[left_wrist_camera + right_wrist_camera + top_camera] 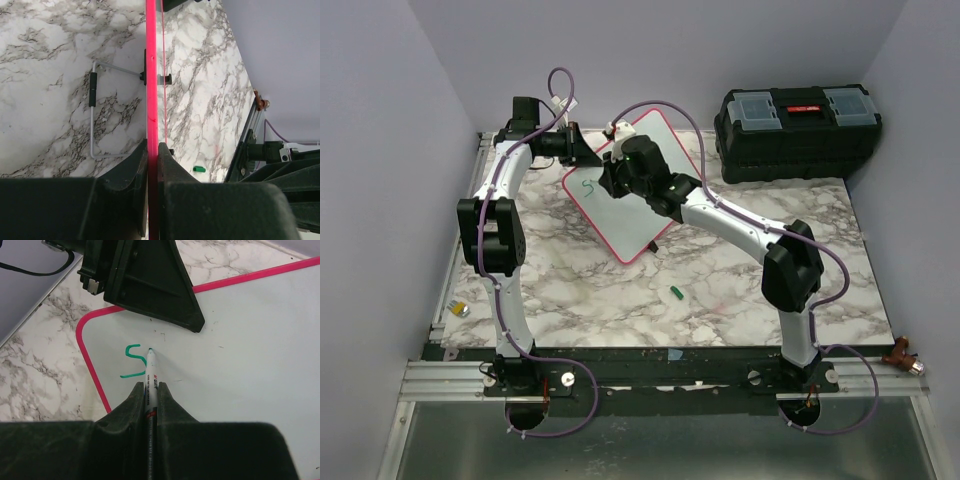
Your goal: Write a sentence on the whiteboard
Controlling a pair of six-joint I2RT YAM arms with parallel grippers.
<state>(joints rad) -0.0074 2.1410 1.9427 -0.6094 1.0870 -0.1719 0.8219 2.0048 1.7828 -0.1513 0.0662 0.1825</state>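
The whiteboard (623,218), white with a pink-red frame, lies tilted on the marble table at the back centre. My left gripper (582,152) is shut on its far-left edge; in the left wrist view the pink frame (151,75) runs edge-on between the jaws of the left gripper (152,145). My right gripper (152,386) is shut on a white marker (151,371) whose green tip touches the board. Of the sentence, only a green "S" (134,362) shows, just left of the tip, near the board's corner. The "S" (587,186) is faint from above.
A black toolbox (798,120) stands at the back right. A green marker cap (675,293) lies on the marble in front of the board. The board's wire stand (92,115) sticks out behind it. A small yellow and silver object (460,309) sits at the table's left edge.
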